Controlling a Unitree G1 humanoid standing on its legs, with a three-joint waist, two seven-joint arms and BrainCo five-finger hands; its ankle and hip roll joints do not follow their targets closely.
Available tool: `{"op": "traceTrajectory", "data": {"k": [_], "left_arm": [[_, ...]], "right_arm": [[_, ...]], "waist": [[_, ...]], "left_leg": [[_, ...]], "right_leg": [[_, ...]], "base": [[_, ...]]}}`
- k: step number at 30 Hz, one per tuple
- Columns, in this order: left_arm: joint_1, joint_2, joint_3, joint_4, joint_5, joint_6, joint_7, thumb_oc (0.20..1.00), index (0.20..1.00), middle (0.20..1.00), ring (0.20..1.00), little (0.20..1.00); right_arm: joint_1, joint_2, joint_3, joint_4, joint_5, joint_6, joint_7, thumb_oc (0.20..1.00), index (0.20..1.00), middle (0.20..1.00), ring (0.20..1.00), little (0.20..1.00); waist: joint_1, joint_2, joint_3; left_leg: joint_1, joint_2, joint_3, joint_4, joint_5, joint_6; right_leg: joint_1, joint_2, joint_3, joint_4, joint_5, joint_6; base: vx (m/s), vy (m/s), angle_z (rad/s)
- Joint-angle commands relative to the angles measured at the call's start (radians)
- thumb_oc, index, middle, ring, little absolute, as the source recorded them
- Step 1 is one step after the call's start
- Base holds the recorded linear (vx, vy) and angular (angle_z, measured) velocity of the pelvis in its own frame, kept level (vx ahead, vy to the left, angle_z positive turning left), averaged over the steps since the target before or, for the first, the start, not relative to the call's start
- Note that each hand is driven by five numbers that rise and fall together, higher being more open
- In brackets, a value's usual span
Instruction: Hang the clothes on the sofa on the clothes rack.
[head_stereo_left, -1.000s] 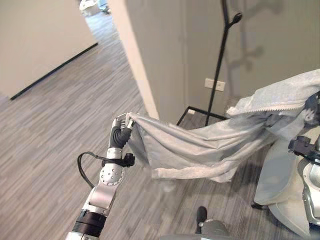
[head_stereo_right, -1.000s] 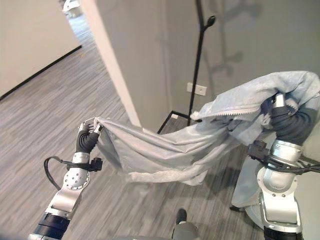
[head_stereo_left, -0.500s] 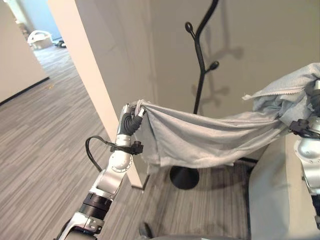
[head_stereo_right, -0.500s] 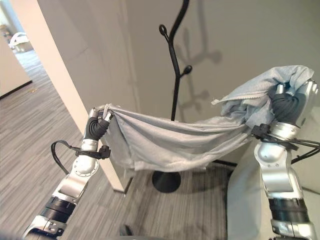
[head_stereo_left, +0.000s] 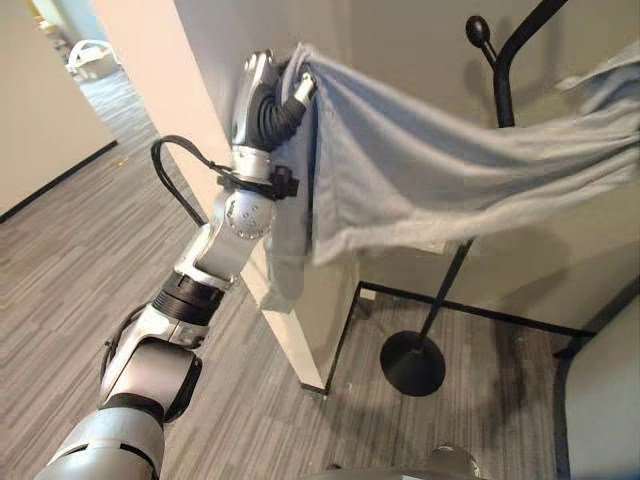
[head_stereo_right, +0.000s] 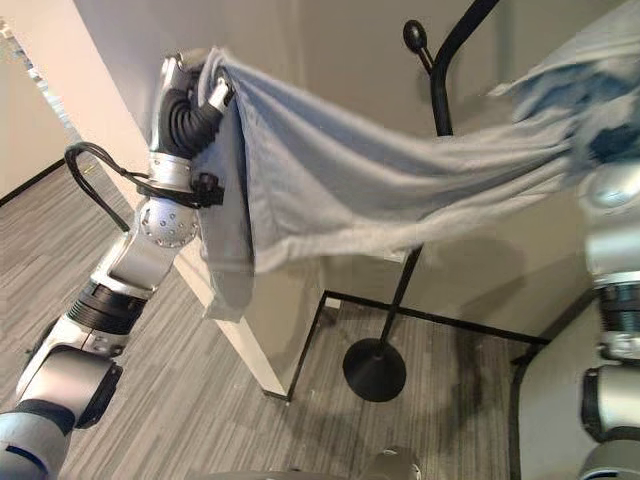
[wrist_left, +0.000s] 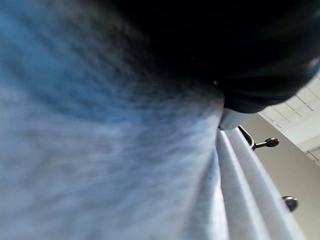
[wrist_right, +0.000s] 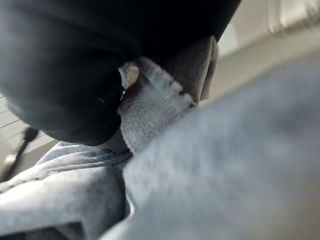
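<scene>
We have the grey garment (head_stereo_right: 350, 190) stretched in the air between our two hands, a wide soft sheet that sags in the middle and trails a loose fold below our left hand (head_stereo_left: 262, 95). It looks light and limp, so it will droop and swing wherever we do not hold it, and we judge that the firm seam or collar edge is the best place to grip for hooking. Our left hand is raised high with its fingers curled round one bunched corner of the cloth. The right hand's own view shows a zipper edge (wrist_right: 155, 100) of the garment against its dark cover, but we cannot tell how its fingers are set. The black clothes rack (head_stereo_right: 440, 100) stands just beyond the stretched cloth, its knobbed hook above the fabric between the hands. A pale wall corner (head_stereo_left: 300, 330) lies close below the left hand and could snag the hanging fold.
</scene>
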Motion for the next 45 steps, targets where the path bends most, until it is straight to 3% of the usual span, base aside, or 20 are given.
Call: {"op": "traceTrajectory", "data": {"k": [1,5,11,12,17,22,25,31,36,38,43,45], "left_arm": [[-0.017,0.001,0.028,-0.033,0.062,-0.028,0.011,0.2,0.2,0.2,0.2,0.2],[-0.031,0.056,0.042,-0.053,0.083,-0.029,-0.016,0.2,0.2,0.2,0.2,0.2],[-0.152,0.115,0.011,0.051,0.071,0.011,0.01,0.2,0.2,0.2,0.2,0.2],[-0.271,0.097,-0.065,0.228,0.037,0.045,0.015,0.2,0.2,0.2,0.2,0.2],[-0.452,0.087,-0.22,0.515,0.044,0.095,0.004,0.2,0.2,0.2,0.2,0.2],[-0.573,0.071,-0.327,0.77,0.017,0.127,-0.005,0.2,0.2,0.2,0.2,0.2],[-0.63,0.039,-0.4,0.981,-0.022,0.133,-0.03,0.2,0.2,0.2,0.2,0.2],[-0.607,0.008,-0.404,1.08,-0.046,0.131,-0.045,0.2,0.2,0.2,0.2,0.2],[-0.464,-0.044,-0.353,1.131,-0.042,0.135,-0.066,0.2,0.2,0.2,0.2,0.2],[-0.285,-0.135,-0.27,1.171,-0.096,0.142,-0.103,0.2,0.2,0.2,0.2,0.2],[-0.161,-0.274,-0.184,1.137,-0.274,0.123,-0.132,0.2,0.2,0.2,0.2,0.2],[-0.092,-0.351,-0.132,1.08,-0.426,0.1,-0.154,0.2,0.2,0.2,0.2,0.2]], "right_arm": [[-0.105,-0.072,-0.05,-0.021,-0.048,0.025,-0.004,0.2,0.2,0.2,0.2,0.2],[-0.118,-0.163,-0.048,-0.006,-0.041,0.021,0.043,0.2,0.2,0.2,0.2,0.2],[-0.26,-0.258,0.186,0.157,0.016,-0.053,0.149,0.2,0.2,0.2,0.2,0.2],[-0.375,-0.248,0.355,0.292,0.087,-0.096,0.217,0.2,0.2,0.2,0.2,0.2],[-0.585,-0.198,0.622,0.518,0.163,-0.137,0.294,0.2,0.2,0.2,0.2,0.2],[-0.771,-0.125,0.828,0.703,0.191,-0.154,0.343,0.2,0.2,0.2,0.2,0.2],[-0.856,-0.032,0.932,0.871,0.193,-0.157,0.378,0.2,0.2,0.2,0.2,0.2],[-0.818,0.044,0.905,0.967,0.206,-0.16,0.386,0.2,0.2,0.2,0.2,0.2],[-0.6,0.13,0.745,0.97,0.201,-0.164,0.384,0.2,0.2,0.2,0.2,0.2],[-0.416,0.234,0.621,0.96,0.219,-0.152,0.393,0.2,0.2,0.2,0.2,0.2],[-0.269,0.353,0.524,0.942,0.267,-0.145,0.384,0.2,0.2,0.2,0.2,0.2],[-0.185,0.433,0.476,0.902,0.293,-0.154,0.37,0.2,0.2,0.2,0.2,0.2]], "waist": [[-0.029,-0.01,-0.041],[-0.002,-0.042,-0.074],[0.013,-0.049,-0.086],[0.008,-0.046,-0.081],[-0.004,-0.044,-0.071],[-0.01,-0.04,-0.059],[-0.011,-0.042,-0.063],[-0.009,-0.044,-0.065],[-0.005,-0.045,-0.056],[-0.021,-0.042,-0.032],[-0.032,-0.032,-0.004],[-0.037,-0.024,0.005]], "left_leg": [[0.012,0.107,0.057,0.007,-0.011,-0.128],[0.025,0.123,0.045,0.029,-0.018,-0.149],[0.009,0.184,0.025,0.087,-0.009,-0.191],[0.002,0.223,0.01,0.132,0.008,-0.217],[-0.012,0.268,-0.015,0.183,0.059,-0.25],[-0.031,0.292,-0.033,0.218,0.113,-0.268],[-0.028,0.301,-0.03,0.203,0.147,-0.278],[-0.011,0.32,-0.03,0.172,0.19,-0.293],[-0.005,0.347,-0.024,0.164,0.236,-0.307],[-0.008,0.375,0.005,0.172,0.244,-0.33],[-0.016,0.395,0.048,0.163,0.256,-0.339],[-0.017,0.403,0.068,0.15,0.268,-0.344]], "right_leg": [[0.106,0.079,0.07,-0.014,0.114,-0.031],[0.166,0.113,0.077,-0.083,0.094,-0.029],[0.236,0.185,0.031,-0.177,0.066,-0.056],[0.275,0.228,0.017,-0.214,0.049,-0.079],[0.297,0.276,0.021,-0.225,0.016,-0.113],[0.304,0.302,0.02,-0.225,0.003,-0.136],[0.303,0.318,0.013,-0.227,0.0,-0.142],[0.294,0.341,0.016,-0.221,-0.007,-0.153],[0.294,0.366,0.009,-0.218,-0.023,-0.169],[0.299,0.378,0.01,-0.208,-0.054,-0.18],[0.287,0.379,-0.007,-0.201,-0.059,-0.186],[0.281,0.378,-0.014,-0.204,-0.059,-0.188]], "base": [[0.14,-0.247,0.31],[0.13,-0.236,0.11],[0.04,-0.246,-0.09],[0.05,-0.37,0.22],[0.04,-0.206,0.17],[0.06,-0.133,0.02],[0.09,-0.112,0.01],[0.08,-0.107,0.03],[0.08,-0.119,0.04],[0.13,-0.174,0.05],[0.01,-0.045,0.17],[-0.01,-0.011,0.24]]}}
